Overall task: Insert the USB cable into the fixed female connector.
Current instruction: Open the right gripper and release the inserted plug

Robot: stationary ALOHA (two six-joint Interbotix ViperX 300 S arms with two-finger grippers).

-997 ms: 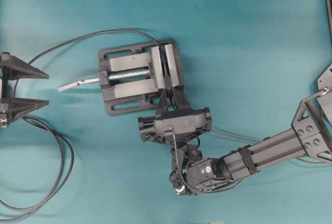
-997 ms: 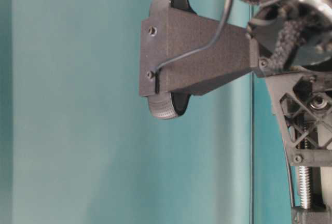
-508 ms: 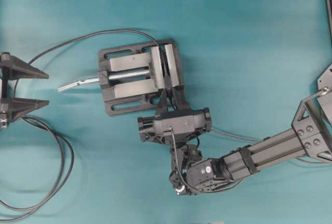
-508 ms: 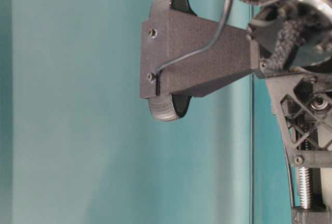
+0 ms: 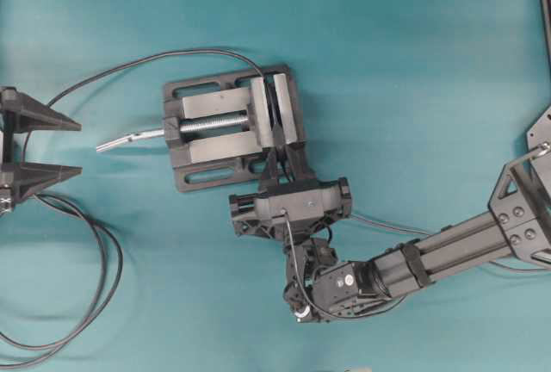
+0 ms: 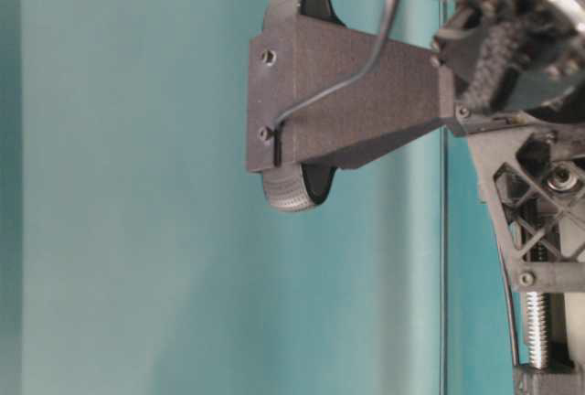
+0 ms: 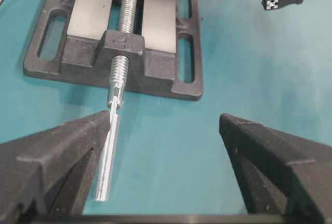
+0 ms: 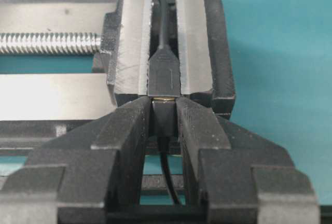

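We see a grey metal vise (image 5: 232, 127) standing on the teal table (image 5: 413, 62), left of the middle in the overhead view, with its silver screw handle (image 5: 129, 139) sticking out to the left. Between the vise's two plates sits the fixed female connector (image 8: 164, 76), a small black socket block, and its long looping cable (image 5: 146, 64) runs out of the far side of the vise, arcs left across the table and coils in loops near the left edge.

Our right gripper (image 8: 165, 111) reaches in from the right and meets the near side of the vise. Its fingers (image 8: 127, 125) are drawn narrow and pinch the black plug of the USB cable (image 8: 165, 117). In the right wrist view, the plug's tip sits right at the mouth of the socket block, with a thin sliver of metal showing between the two; how deep it sits we cannot tell. The cable's thin cord drops back between the fingers toward the wrist.

Our left gripper (image 5: 39, 144) is at the left edge of the table, well apart from the vise, its jaws spread wide and holding nothing. In the left wrist view the screw handle points toward the gap between its fingers (image 7: 62, 151), its tip beside the left one.
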